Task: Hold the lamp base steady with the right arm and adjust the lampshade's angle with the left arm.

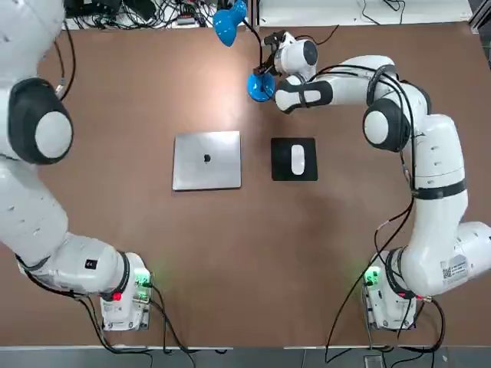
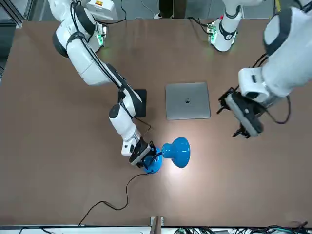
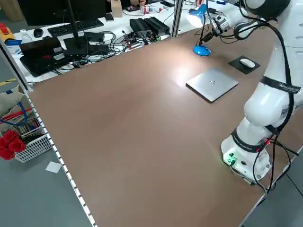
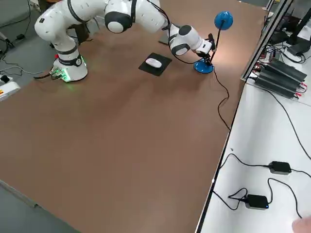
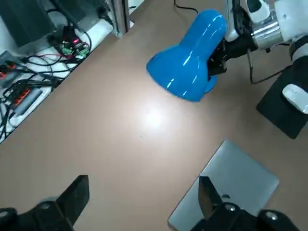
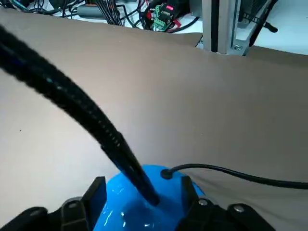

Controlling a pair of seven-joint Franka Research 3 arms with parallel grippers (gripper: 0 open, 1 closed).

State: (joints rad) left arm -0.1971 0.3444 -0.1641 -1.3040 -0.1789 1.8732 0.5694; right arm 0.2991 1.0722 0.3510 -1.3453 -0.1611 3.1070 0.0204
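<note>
Straddling the lamp base (image 6: 144, 204) with half-closed fingers, the right gripper (image 6: 142, 199) is securing its hold, while the left gripper (image 5: 144, 199) hangs wide open, empty, well short of the untouched lampshade (image 5: 185, 65) ahead.

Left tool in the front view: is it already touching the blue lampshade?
No. The left tool hangs open above bare table, well apart from the lampshade.

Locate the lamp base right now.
Top view: the lamp base sits at the table's far edge, beyond the mouse pad, with the right hand straddling it.
</note>
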